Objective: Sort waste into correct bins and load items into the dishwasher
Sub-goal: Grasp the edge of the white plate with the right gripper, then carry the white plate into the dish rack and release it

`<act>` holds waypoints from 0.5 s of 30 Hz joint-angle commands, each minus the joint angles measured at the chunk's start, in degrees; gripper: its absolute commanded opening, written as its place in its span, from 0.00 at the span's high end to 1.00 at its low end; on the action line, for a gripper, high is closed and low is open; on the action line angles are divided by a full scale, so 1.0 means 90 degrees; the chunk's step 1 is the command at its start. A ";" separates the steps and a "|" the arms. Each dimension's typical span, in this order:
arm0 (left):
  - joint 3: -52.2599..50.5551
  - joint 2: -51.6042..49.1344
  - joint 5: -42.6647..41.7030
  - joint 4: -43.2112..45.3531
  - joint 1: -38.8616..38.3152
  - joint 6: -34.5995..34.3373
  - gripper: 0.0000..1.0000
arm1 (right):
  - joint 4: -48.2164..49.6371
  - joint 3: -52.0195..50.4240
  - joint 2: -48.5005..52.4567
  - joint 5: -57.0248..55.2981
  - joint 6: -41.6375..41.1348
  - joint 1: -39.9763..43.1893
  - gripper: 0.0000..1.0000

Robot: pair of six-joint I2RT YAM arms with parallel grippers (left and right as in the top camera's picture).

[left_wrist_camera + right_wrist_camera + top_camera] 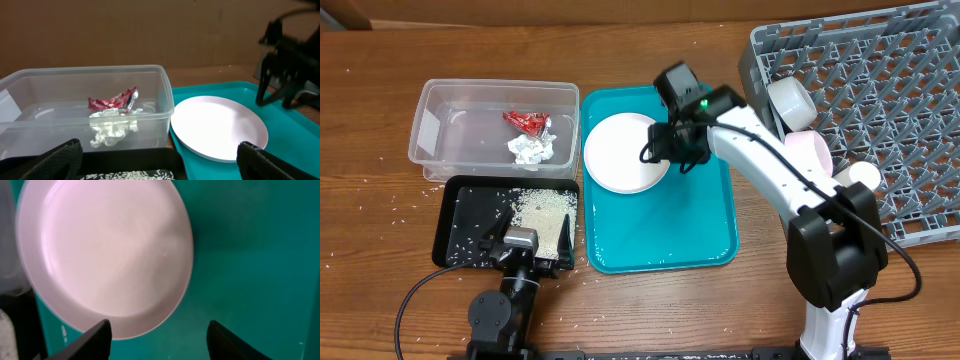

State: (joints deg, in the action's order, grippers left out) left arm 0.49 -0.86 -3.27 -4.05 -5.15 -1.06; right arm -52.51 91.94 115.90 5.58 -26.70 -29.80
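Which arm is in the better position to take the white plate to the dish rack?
Right. The right gripper hangs open at the edge of the plate, and the dish rack is on that side. The left gripper sits back over the black tray, farther from both.

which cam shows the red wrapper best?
Left wrist. The wrapper is largest there, with its crumpled folds readable beside the tissue, and it is seen over the tub's near rim. Overhead shows it from above, unobstructed but small. Right wrist doesn't show it at all.
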 commanded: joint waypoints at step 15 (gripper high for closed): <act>-0.0024 0.0068 -0.0070 -0.0007 0.0041 0.0100 0.00 | 0.1343 -0.1775 0.0032 0.0051 -0.1049 0.0075 0.82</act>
State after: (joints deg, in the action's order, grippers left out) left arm 0.49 -0.86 -3.27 -4.08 -5.15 -1.06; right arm -38.79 76.90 115.90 5.96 -34.70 -29.23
